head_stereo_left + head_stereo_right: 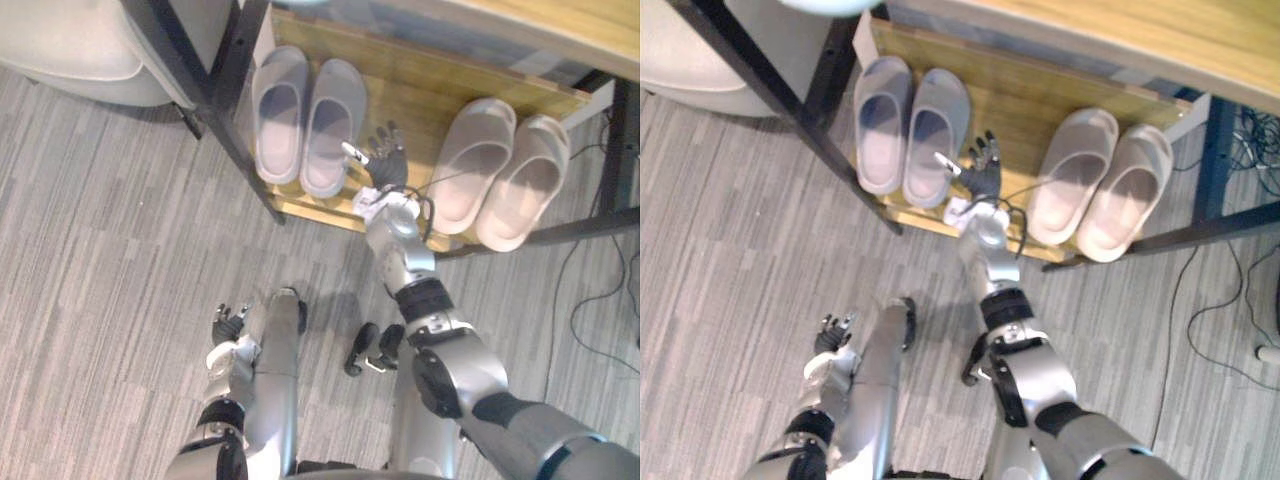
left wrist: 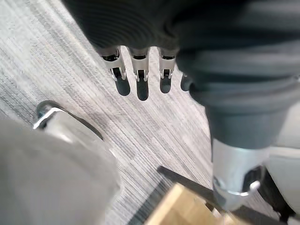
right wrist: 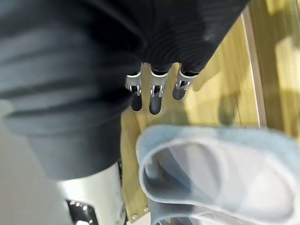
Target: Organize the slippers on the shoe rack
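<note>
The right hand (image 1: 385,160) hovers open over the wooden shelf (image 1: 410,85) of the rack, fingers spread and straight, holding nothing, in the gap between the grey pair (image 1: 305,120) and the beige pair (image 1: 500,175). Both pairs already lie on the shelf, each set side by side, well apart from one another. The main risk is the thumb side, which sits just beside the nearer grey slipper (image 3: 211,173); I cannot tell whether it touches. A careless sideways sweep there would likely skew that slipper out of line with its mate or nudge it towards the front edge, where it could tip onto the floor (image 1: 100,250). Swinging the other way could catch the beige pair, whose heels already hang near the front edge. The forearm reaches forward and down from the lower right, the wrist roughly straight, palm towards the shelf and fingertips (image 3: 157,101) pointing at the back of the rack. The left hand (image 1: 228,322) hangs low over the floor, fingers relaxed and empty.
</note>
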{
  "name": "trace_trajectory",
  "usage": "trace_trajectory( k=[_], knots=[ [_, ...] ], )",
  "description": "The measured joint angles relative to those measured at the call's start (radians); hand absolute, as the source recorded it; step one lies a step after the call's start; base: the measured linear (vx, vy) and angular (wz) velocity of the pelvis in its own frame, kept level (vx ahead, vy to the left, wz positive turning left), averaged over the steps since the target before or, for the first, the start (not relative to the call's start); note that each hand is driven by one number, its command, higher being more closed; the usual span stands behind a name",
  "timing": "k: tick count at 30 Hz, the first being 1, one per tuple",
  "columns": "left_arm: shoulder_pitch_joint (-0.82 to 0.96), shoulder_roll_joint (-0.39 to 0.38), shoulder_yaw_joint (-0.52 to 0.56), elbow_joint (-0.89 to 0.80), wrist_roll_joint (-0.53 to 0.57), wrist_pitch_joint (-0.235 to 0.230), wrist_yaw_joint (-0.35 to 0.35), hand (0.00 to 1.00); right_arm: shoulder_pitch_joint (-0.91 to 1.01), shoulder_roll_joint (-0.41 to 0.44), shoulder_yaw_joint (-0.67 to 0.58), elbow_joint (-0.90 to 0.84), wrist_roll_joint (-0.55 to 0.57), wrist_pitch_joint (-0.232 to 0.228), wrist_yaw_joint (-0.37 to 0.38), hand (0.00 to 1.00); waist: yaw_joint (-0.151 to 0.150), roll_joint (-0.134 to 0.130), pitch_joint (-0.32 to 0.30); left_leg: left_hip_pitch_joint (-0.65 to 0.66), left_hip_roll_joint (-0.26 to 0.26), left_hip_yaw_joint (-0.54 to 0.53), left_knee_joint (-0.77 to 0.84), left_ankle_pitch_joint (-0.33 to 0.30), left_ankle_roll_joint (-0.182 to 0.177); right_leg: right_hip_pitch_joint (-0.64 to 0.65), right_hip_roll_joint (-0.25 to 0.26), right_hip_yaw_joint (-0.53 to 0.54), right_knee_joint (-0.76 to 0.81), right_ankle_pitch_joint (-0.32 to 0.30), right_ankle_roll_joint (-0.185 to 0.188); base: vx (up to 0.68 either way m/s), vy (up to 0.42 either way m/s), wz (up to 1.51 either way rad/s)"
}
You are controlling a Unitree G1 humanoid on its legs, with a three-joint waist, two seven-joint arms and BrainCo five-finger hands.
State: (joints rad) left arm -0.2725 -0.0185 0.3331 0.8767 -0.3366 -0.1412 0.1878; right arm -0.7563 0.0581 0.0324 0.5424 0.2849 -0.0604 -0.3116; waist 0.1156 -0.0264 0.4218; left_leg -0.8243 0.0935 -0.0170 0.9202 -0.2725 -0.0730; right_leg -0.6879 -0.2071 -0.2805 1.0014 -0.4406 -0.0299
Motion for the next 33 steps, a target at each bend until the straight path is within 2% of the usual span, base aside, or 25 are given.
trace_trajectory(
  k=[3, 5, 8, 10, 12, 16, 18, 21, 29, 33],
  knots=[
    [0.029, -0.001, -0.047, 0.0, 0.004, 0.0, -0.014, 0.0, 0.176, -0.009, 0.067, -0.124, -0.075, 0.0, 0.028, 0.0, -0.011, -0.004, -0.002, 0.134, 0.008, 0.035, -0.128, 0.031, 0.006, 0.116, 0.017, 0.008, -0.128, 0.048, 0.009, 0.06, 0.045, -0.19],
    [0.059, 0.0, -0.1, -0.003, 0.031, 0.001, -0.026, 0.0, 0.313, -0.015, 0.108, -0.186, -0.139, 0.0, 0.052, 0.0, -0.023, -0.02, -0.013, 0.235, 0.015, 0.065, -0.234, 0.062, 0.009, 0.203, 0.021, 0.005, -0.224, 0.081, 0.016, 0.1, 0.038, -0.09],
    [0.117, 0.007, -0.184, 0.003, 0.066, 0.002, -0.041, 0.0, 0.5, -0.014, 0.139, -0.219, -0.222, 0.0, 0.085, 0.0, -0.05, -0.059, -0.082, 0.332, 0.016, 0.091, -0.383, 0.111, 0.005, 0.288, 0.038, -0.006, -0.36, 0.126, 0.023, 0.14, -0.015, -0.01],
    [0.148, 0.019, -0.259, 0.025, 0.092, 0.004, -0.051, 0.0, 0.616, -0.022, 0.147, -0.222, -0.29, 0.0, 0.11, 0.0, -0.061, -0.076, -0.114, 0.417, 0.011, 0.095, -0.49, 0.148, -0.001, 0.367, 0.052, -0.015, -0.461, 0.158, 0.027, 0.15, -0.02, 0.02],
    [0.169, 0.03, -0.311, 0.044, 0.125, 0.011, -0.066, 0.0, 0.705, -0.034, 0.14, -0.212, -0.336, 0.0, 0.129, 0.0, -0.071, -0.082, -0.139, 0.491, -0.004, 0.095, -0.584, 0.188, -0.005, 0.427, 0.054, -0.024, -0.532, 0.179, 0.035, 0.15, -0.013, 0.09],
    [0.214, 0.041, -0.352, 0.062, 0.165, 0.022, -0.078, 0.0, 0.798, -0.069, 0.129, -0.134, -0.408, 0.0, 0.155, 0.0, -0.088, -0.058, -0.182, 0.609, -0.013, 0.113, -0.737, 0.242, -0.007, 0.519, 0.072, -0.021, -0.65, 0.222, 0.046, 0.15, 0.009, -0.07],
    [0.249, 0.047, -0.377, 0.066, 0.202, 0.023, -0.084, 0.0, 0.848, -0.093, 0.124, -0.07, -0.467, 0.002, 0.165, 0.0, -0.093, -0.03, -0.218, 0.68, -0.014, 0.121, -0.815, 0.265, -0.007, 0.588, 0.087, -0.019, -0.728, 0.252, 0.055, 0.13, 0.022, -0.1],
    [0.269, 0.065, -0.419, 0.078, 0.245, 0.023, -0.089, 0.0, 0.876, -0.102, 0.095, 0.042, -0.495, 0.003, 0.183, 0.0, -0.097, -0.008, -0.246, 0.747, -0.015, 0.129, -0.884, 0.288, -0.006, 0.656, 0.103, -0.017, -0.811, 0.287, 0.062, 0.08, 0.014, -0.07],
    [0.291, 0.088, -0.511, 0.1, 0.331, 0.017, -0.116, 0.0, 0.855, -0.106, 0.019, 0.305, -0.511, 0.001, 0.192, 0.0, -0.107, 0.006, -0.273, 0.834, -0.021, 0.144, -0.946, 0.315, 0.003, 0.742, 0.12, 0.013, -0.921, 0.347, 0.066, -0.04, 0.028, -0.1],
    [0.325, 0.109, -0.632, 0.01, 0.338, 0.022, -0.135, 0.0, 0.856, -0.124, -0.009, 0.344, -0.459, 0.002, 0.193, 0.0, -0.109, 0.02, -0.291, 0.868, -0.026, 0.143, -0.989, 0.334, 0.009, 0.76, 0.121, 0.017, -0.938, 0.356, 0.072, -0.06, 0.025, -0.01]
  ],
)
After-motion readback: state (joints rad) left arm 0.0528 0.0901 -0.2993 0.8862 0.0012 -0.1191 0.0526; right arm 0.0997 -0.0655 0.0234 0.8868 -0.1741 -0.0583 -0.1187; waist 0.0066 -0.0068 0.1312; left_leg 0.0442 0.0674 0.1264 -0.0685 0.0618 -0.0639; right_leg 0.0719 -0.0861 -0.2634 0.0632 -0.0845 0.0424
